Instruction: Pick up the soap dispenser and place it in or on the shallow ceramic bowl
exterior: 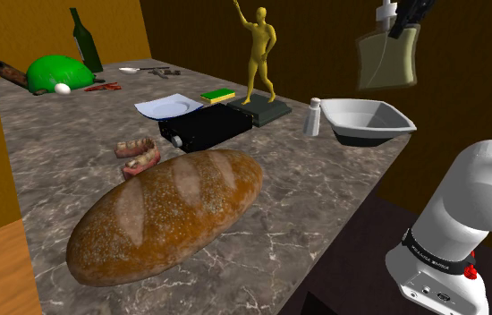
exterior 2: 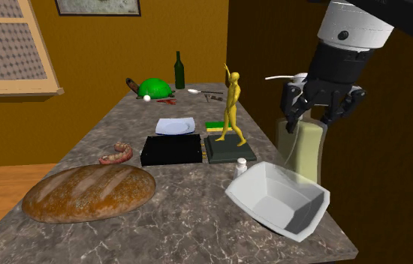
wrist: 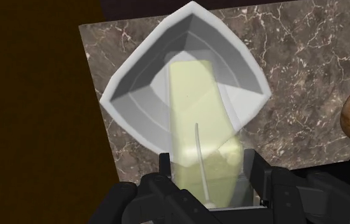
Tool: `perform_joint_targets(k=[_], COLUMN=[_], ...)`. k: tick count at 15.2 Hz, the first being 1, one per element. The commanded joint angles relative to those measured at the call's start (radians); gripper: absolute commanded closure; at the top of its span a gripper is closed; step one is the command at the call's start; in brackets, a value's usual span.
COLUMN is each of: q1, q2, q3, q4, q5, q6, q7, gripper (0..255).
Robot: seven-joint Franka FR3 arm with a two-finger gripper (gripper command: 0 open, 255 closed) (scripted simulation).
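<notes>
The soap dispenser, a translucent pale-yellow bottle, hangs in open air just beside the shallow white bowl, its top clamped between the fingers of the black claw. That bowl, squarish with pointed corners, sits at the marble table's corner, hard by the edge on the second exterior view's right. A small white shaker stands just left of it and a yellow figurine farther back.
</notes>
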Motion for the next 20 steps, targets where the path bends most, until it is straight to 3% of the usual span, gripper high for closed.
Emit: perform_joint_targets(k=[1, 14, 20], q1=[-0.006, -0.025, -0.025], q2=[-0.022, -0.130, -0.130], q3=[-0.020, -0.035, -0.036], q4=[-0.015, -0.259, -0.259], q5=[-0.016, -0.038, -0.038], q6=[-0.006, 0.130, 0.130], q7=[-0.022, -0.025, -0.025], gripper=[255, 255, 255])
